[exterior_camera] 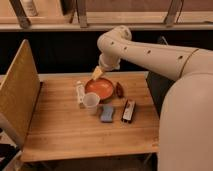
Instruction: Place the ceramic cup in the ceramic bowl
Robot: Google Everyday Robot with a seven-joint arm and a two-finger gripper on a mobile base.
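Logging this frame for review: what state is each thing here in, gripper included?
ceramic bowl: upright, nothing in it.
ceramic cup: upright on the table, beside the bowl's front-left rim, not in it.
white bottle: lying flat, left of the bowl.
blue sponge: flat on the table.
gripper: above the bowl's back rim, away from the cup.

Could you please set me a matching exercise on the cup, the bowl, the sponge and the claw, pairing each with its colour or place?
Things:
1. ceramic cup
2. ceramic bowl
3. sponge
4. claw

Descriptions:
A. blue, lying flat on the table
B. at the end of the arm, by the bowl's far-left rim
C. off-white, standing upright at the bowl's near-left side
D. orange-red, nothing inside it

Pairs: 1-C; 2-D; 3-A; 4-B
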